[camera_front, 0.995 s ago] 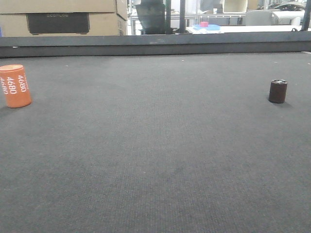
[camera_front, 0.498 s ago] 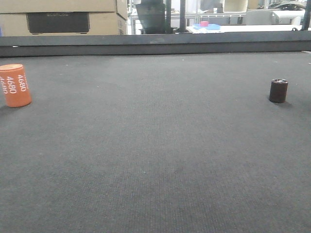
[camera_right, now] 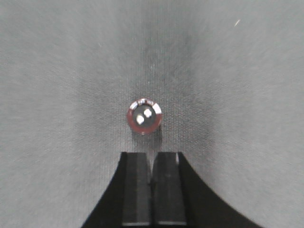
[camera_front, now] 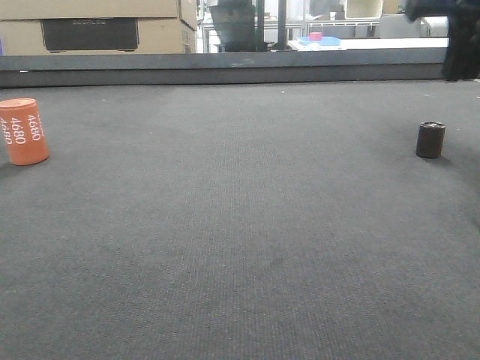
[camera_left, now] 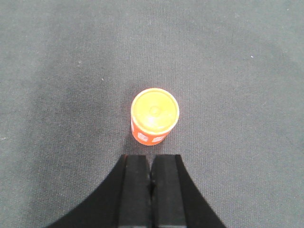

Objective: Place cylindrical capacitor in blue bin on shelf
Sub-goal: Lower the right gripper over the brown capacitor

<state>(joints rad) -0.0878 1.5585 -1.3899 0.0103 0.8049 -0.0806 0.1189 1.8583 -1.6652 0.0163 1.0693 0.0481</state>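
A dark grey woven mat (camera_front: 240,225) fills nearly all of the front view and ends at a raised dark ledge (camera_front: 225,69) along 12 o'clock. Behind the ledge, at 11 o'clock, stands a large cardboard box (camera_front: 90,26) with a black panel whose faint lettering cannot be read. An office chair (camera_front: 234,26) sits at 12 o'clock, and a white table (camera_front: 375,43) with blue and pink items lies toward 1 o'clock. A dark, blurred part of the robot (camera_front: 459,37) hangs at the 2 o'clock corner.

An orange can (camera_front: 24,132) stands at 9 o'clock, printed "4680" in white several times. From the left wrist it shows a yellow top (camera_left: 155,117), at 12 o'clock from the left gripper (camera_left: 151,161). That gripper's fingers are pressed together with nothing between them.

The cylindrical capacitor (camera_front: 430,140) stands upright on the mat at 3 o'clock, well apart from the can. From the right wrist (camera_right: 144,116) two pale terminals show on its top, and the tiny rim print is unreadable. It lies at 12 o'clock from the right gripper (camera_right: 152,159), not touching it; the fingers there are closed and empty.
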